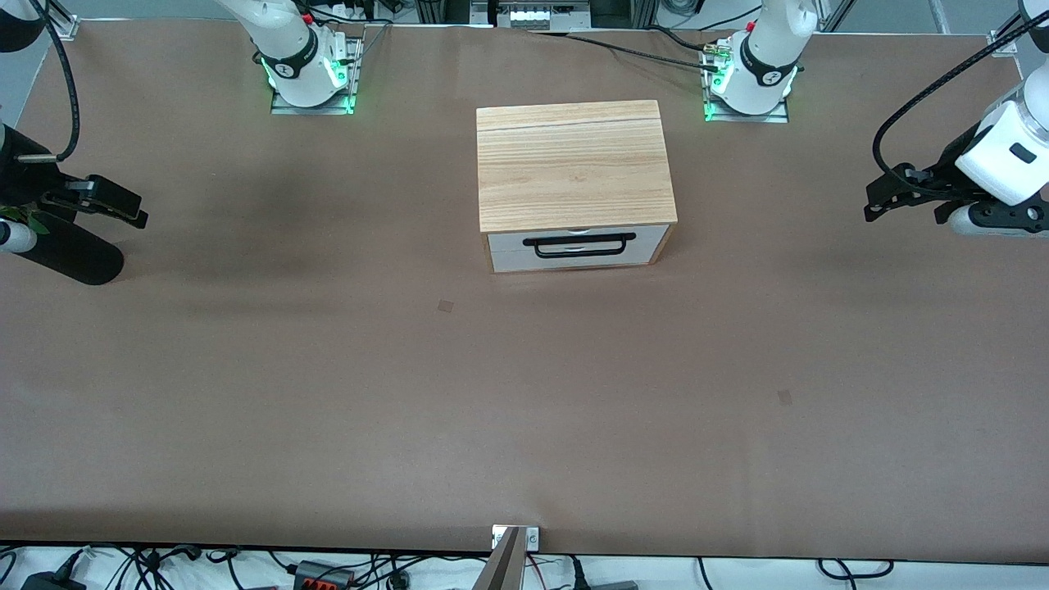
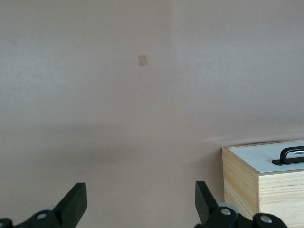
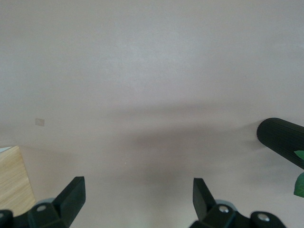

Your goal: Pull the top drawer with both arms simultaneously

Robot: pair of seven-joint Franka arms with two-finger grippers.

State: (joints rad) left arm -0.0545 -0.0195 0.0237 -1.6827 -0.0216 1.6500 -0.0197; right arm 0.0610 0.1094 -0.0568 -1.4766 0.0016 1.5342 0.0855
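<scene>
front view is showing the brown tabletop (image 1: pixel 328 393) carrying the cabinet (image 1: pixel 571 164) midway between both bases, its top drawer (image 1: pixel 578 242) sitting closed. left claw (image 2: pixel 140 202) and right claw (image 3: pixel 137 197) are hanging released over tabletop ends.

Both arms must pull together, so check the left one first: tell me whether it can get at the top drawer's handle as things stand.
Probably yes. The left gripper hangs open over bare table toward its own end, nothing between it and the top drawer, whose handle faces the front camera unobstructed.
</scene>
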